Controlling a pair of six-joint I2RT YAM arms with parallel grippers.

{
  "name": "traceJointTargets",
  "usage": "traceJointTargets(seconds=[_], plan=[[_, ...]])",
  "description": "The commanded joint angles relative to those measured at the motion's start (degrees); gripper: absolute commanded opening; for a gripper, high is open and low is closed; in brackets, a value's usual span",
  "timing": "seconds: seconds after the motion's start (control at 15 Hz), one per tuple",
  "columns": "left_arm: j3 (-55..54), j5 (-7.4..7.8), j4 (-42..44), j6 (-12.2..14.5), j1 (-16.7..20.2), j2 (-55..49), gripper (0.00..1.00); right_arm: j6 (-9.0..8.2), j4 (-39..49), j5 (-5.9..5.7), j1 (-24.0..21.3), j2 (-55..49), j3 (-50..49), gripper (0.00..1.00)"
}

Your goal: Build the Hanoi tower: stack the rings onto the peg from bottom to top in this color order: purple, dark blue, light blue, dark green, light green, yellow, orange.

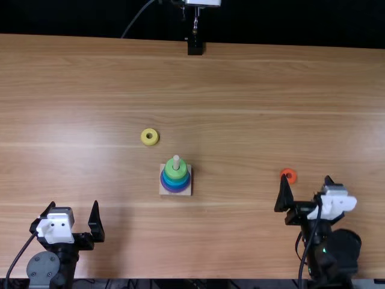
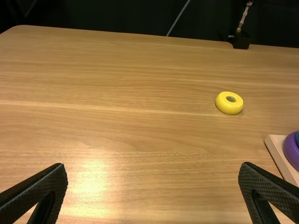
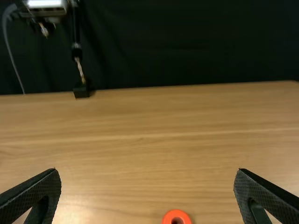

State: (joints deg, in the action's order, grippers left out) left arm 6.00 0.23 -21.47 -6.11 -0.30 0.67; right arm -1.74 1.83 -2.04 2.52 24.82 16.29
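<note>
Left gripper (image 1: 74,203) is standing released, empty, between the peg's 8 and 9 o'clock. Round glossy yellow ring (image 1: 144,138) is lying at 11. Pale wooden peg (image 1: 176,161) is carrying light green ring (image 1: 174,174) topmost. Round orange ring (image 1: 293,176) is lying at 3, near right gripper (image 1: 305,177), likewise released. Caution: off-centre closing could be displacing a ring.

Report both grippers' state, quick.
Left gripper: open, holding nothing, over the table's near left.
Right gripper: open, holding nothing, near the orange ring.
</note>
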Motion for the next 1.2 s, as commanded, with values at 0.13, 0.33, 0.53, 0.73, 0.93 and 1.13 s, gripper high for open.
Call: traceJointTargets(seconds=[0.13, 0.33, 0.53, 0.73, 0.93, 1.13], plan=[[-6.0, -0.12, -4.5, 0.2, 0.2, -0.7, 1.00, 0.26, 0.6, 0.88, -3.8, -9.2, -8.3, 1.00], [-6.0, -0.12, -4.5, 0.2, 0.2, -0.7, 1.00, 0.37, 0.2, 0.99, -3.9, -13.7, -12.0, 1.00], [-6.0, -0.12, -4.5, 0.2, 0.2, -0.7, 1.00, 0.37, -0.1, 0.88, -4.0, -19.1, -15.0, 1.00], [-6.0, -0.12, -4.5, 0.2, 0.2, -0.7, 1.00, 0.16, -8.0, 0.88, -4.1, -23.0, -15.3, 1.00], [-6.0, -0.12, -4.5, 0.2, 0.2, -0.7, 1.00, 0.05, -14.1, 0.99, -4.1, -24.8, -15.3, 1.00], [-6.0, -0.12, -4.5, 0.2, 0.2, -0.7, 1.00, 0.05, -17.4, 1.09, -4.4, -24.8, -15.4, 1.00]])
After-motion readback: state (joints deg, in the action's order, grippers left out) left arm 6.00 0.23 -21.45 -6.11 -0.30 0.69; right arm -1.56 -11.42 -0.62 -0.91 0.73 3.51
